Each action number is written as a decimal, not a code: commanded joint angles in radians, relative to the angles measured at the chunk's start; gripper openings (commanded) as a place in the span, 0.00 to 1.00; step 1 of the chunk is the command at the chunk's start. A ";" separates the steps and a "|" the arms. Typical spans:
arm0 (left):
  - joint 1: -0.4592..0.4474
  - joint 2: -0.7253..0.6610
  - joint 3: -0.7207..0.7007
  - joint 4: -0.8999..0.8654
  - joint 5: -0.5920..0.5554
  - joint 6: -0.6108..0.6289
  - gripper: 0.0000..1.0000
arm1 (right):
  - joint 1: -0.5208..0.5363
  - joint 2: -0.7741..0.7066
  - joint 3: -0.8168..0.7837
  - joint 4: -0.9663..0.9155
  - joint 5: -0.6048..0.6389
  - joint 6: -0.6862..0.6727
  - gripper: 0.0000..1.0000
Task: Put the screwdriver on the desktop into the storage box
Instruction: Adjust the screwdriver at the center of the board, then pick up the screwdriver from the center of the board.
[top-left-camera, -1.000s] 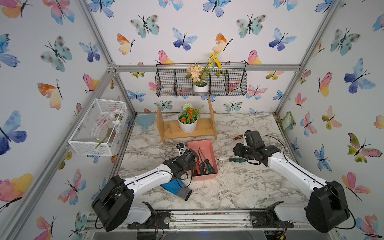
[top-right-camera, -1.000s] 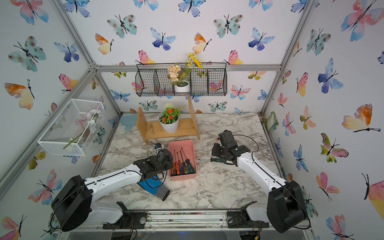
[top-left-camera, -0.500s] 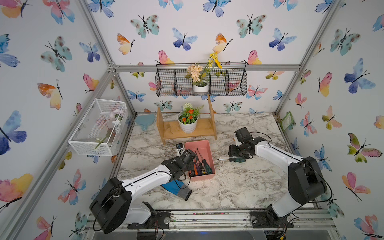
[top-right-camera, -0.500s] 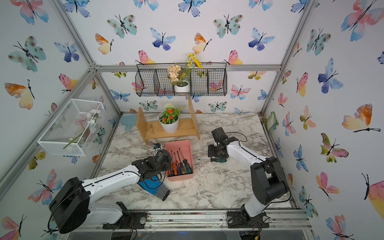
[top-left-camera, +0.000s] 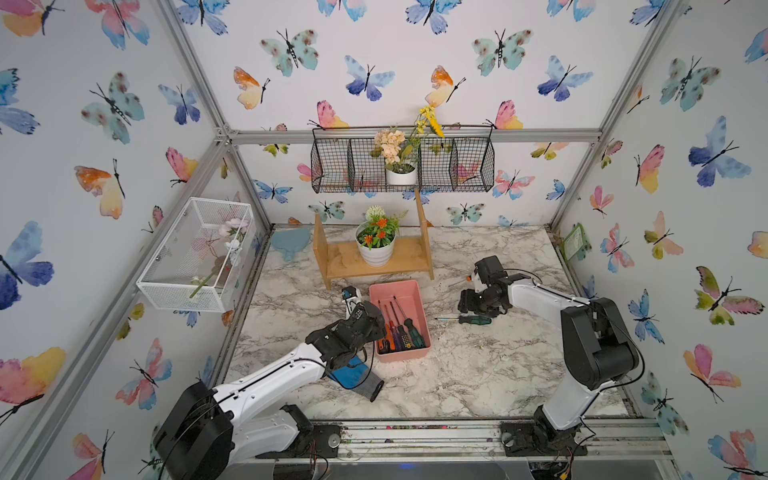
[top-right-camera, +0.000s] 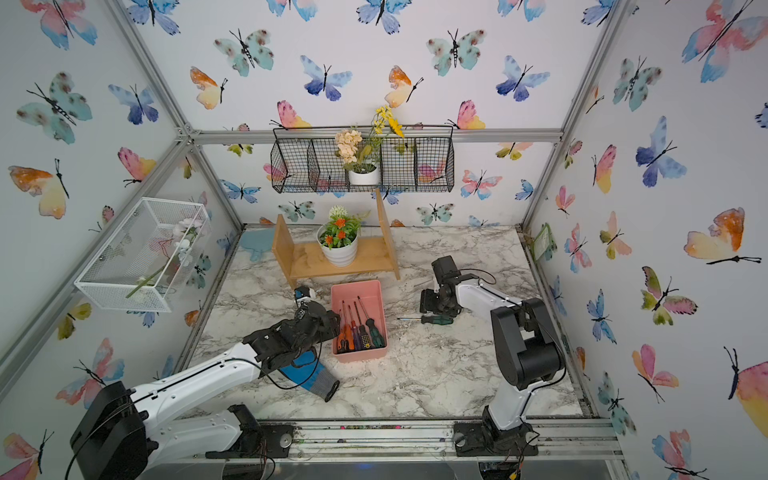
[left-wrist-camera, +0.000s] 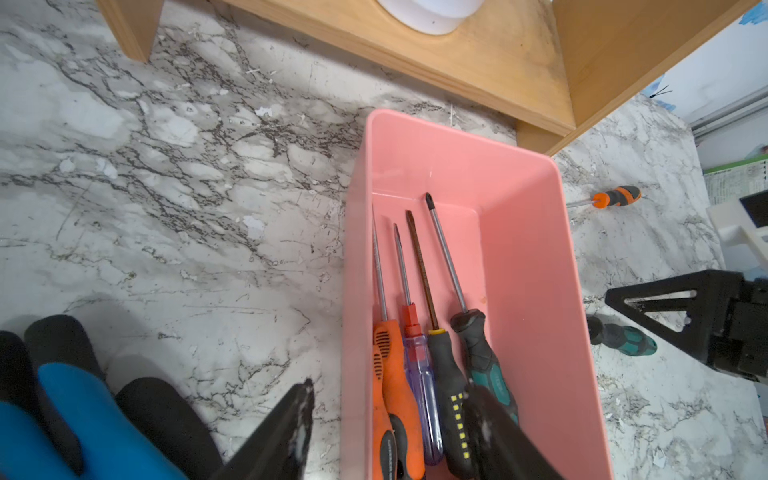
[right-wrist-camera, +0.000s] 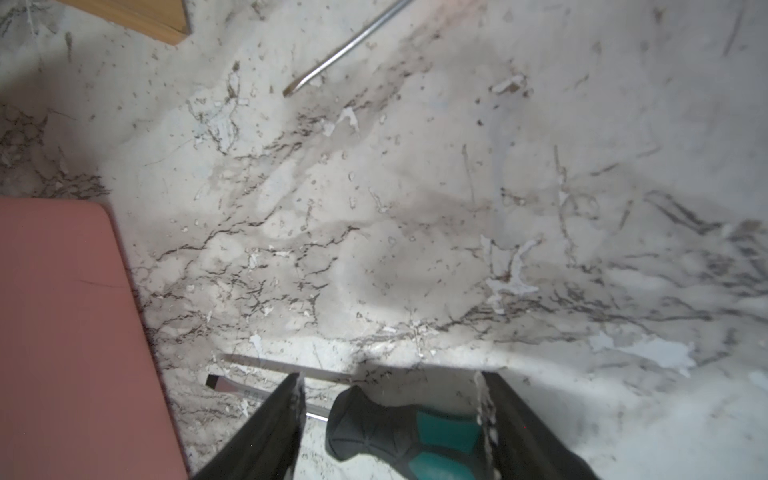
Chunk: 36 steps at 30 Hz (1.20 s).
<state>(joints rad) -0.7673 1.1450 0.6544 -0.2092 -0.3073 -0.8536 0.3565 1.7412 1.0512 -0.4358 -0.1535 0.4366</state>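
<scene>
- At mid desk (top-left-camera: 457, 374), in front of the wooden shelf (top-left-camera: 345, 266): keeping five screwdrivers (top-left-camera: 399, 332) side by side inside the storage box (top-left-camera: 409, 291), handles at the near end, tips pointing toward the shelf.
- Spreading the left fingers (left-wrist-camera: 286, 436) wide over the box's near end: one hanging outside the wall above bare desk, the other above the handles inside; pinching nothing.
- Showing a green-handled screwdriver (top-left-camera: 473, 320) lying flat on the desk just R of the box, apart from it, tip pointing at the box.
- Straddling that handle w/ the right fingers (right-wrist-camera: 274, 428), spread, one each side; clear gap on one side, contact on the other side hard to tell.
- Showing an orange-handled screwdriver (left-wrist-camera: 617, 197) also on the desk, further back, beyond the box's far R corner & near the shelf's leg; mostly hidden by the right arm in both top views.
- Covering part of a blue-grey glove (top-left-camera: 353, 376) w/ the left arm, glove lying on the desk near the box's near L corner.
</scene>
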 joint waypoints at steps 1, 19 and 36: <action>0.012 -0.013 -0.009 0.031 0.047 -0.015 0.63 | 0.004 -0.029 -0.046 -0.001 -0.093 0.015 0.70; 0.028 0.018 -0.007 0.051 0.057 -0.036 0.63 | 0.127 -0.063 -0.097 -0.123 -0.007 -0.003 0.61; 0.040 0.048 0.017 0.048 0.070 -0.030 0.62 | 0.233 0.052 -0.016 -0.211 0.122 -0.011 0.27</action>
<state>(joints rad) -0.7338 1.1839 0.6468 -0.1612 -0.2600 -0.8871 0.5816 1.7519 1.0336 -0.6033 -0.0776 0.4248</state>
